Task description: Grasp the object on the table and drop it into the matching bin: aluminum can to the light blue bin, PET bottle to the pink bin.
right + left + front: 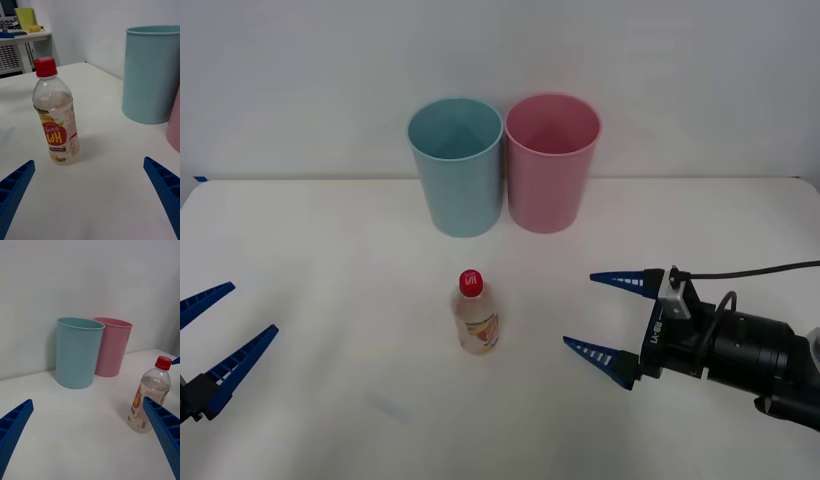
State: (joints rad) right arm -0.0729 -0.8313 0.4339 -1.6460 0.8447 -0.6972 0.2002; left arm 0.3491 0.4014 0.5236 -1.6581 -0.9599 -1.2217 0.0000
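White tabletop [330,230] runs back to a plain pale wall, with two tall cups standing side by side, almost touching, at the far edge: the light blue bin [456,166] on the left, the pink bin [551,162] on the right. Nearer the robot, roughly in the middle of the table, a small clear bottle [476,314] with a red cap and yellow-orange label stands upright, well apart from both bins.

The right gripper [608,317] sits low over the table just to the right of the bottle, fingers spread wide and pointing toward it, holding nothing. The left gripper [210,335] waits at the table's left edge, also spread and empty.

This looks like the approach step, before any grasp. Next, the right gripper probably needs to slide leftward until the bottle stands between its fingers, close on the body, then lift and carry it to the pink bin.
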